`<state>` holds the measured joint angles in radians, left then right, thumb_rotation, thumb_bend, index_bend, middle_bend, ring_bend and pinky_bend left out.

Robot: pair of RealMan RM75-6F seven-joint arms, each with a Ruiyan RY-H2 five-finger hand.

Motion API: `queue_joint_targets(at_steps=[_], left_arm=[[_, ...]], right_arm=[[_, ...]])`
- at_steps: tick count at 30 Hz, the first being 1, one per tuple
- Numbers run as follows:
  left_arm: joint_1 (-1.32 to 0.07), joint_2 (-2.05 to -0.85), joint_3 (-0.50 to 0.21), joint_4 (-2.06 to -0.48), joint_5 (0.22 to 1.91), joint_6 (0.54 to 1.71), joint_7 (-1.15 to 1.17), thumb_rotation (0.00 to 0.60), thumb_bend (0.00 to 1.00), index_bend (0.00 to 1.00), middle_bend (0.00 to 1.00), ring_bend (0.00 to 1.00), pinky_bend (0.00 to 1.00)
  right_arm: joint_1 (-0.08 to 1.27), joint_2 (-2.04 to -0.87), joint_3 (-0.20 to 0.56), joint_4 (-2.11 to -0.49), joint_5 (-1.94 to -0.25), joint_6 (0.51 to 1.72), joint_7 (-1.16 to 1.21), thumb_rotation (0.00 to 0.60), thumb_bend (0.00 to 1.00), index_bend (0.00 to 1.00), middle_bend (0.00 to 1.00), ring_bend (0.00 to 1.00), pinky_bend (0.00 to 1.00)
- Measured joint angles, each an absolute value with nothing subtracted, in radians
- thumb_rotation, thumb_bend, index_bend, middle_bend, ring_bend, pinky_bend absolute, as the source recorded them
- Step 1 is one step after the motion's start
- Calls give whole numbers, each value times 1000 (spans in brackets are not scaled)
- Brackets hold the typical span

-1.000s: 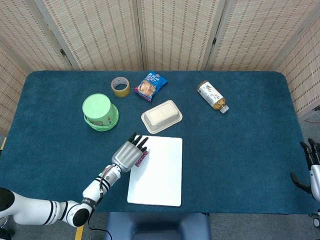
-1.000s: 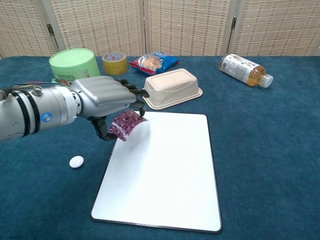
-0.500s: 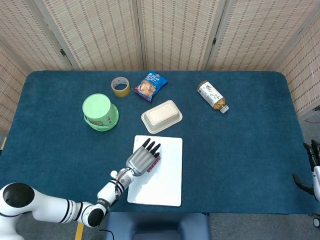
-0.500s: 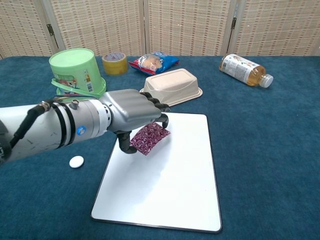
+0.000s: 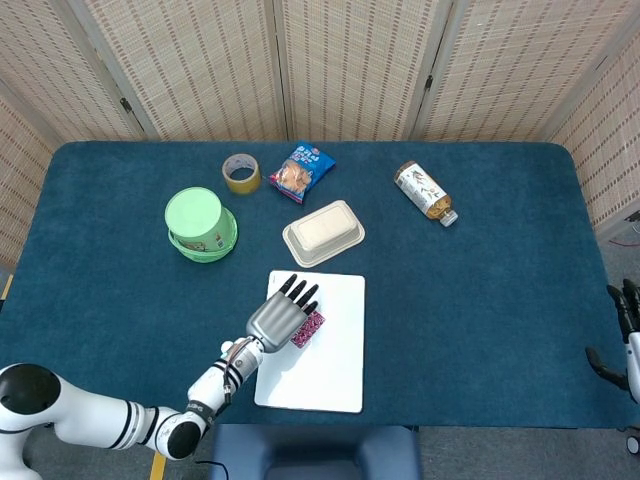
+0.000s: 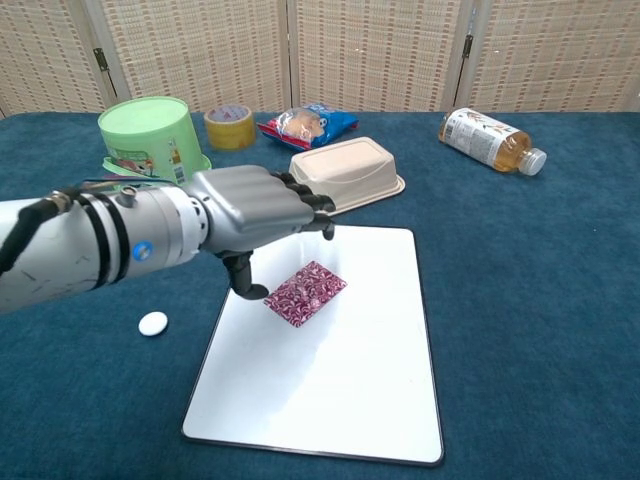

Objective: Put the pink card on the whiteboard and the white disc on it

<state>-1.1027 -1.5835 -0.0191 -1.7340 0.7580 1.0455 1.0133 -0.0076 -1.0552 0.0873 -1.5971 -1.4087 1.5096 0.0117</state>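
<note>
Now flat on whiteboard (image 6: 350, 380): pink card (image 6: 305, 293) (patterned, tilted diagonal), upper-left part of board. Just above it, L hand (image 6: 262, 205), fingers apart, holding nothing, thumb pointing down just beside card's left corner; contact can't tell. White disc (image 6: 153, 323) on blue table (image 6: 540, 300), left of board, apart from it. Behind board: beige lidded tray (image 6: 345, 175), green tub (image 6: 148, 132), tape roll (image 6: 229, 126), snack bag (image 6: 305, 124), bottle (image 6: 490, 139) on its side. R hand (image 5: 622, 330) at table's right edge, nothing in it, fingers' pose unclear.
</note>
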Motion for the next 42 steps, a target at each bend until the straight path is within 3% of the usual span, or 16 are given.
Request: queue_joint_targets(at_steps=[7,13,19,42], left_arm=[[-1009,-1487,55,-1757,935,1098,896,600,333,301,46,0,0],[-914,-1424,134,-1759,1066,1135,808,600,333,322,55,0,0],[-846,-1405,168,-1742,1149,1155,756,600,333,336,62,0,0],[-759,-1458,142,-1638,1185,1063,725,600,340,451,86,3,0]], right_arm=[[-4,-1058,87,-1599,-1416,1508,8,600,310,12,30,77,0],[5,-1060,88,-1605,-1426,1504,2,600,310,12,30,78,0],[10,-1059,89,-1614,-1432,1503,-6,600,310,12,30,77,0],[8,-1056,86,-1623,-1432,1505,-13,600,311,12,30,77,0]])
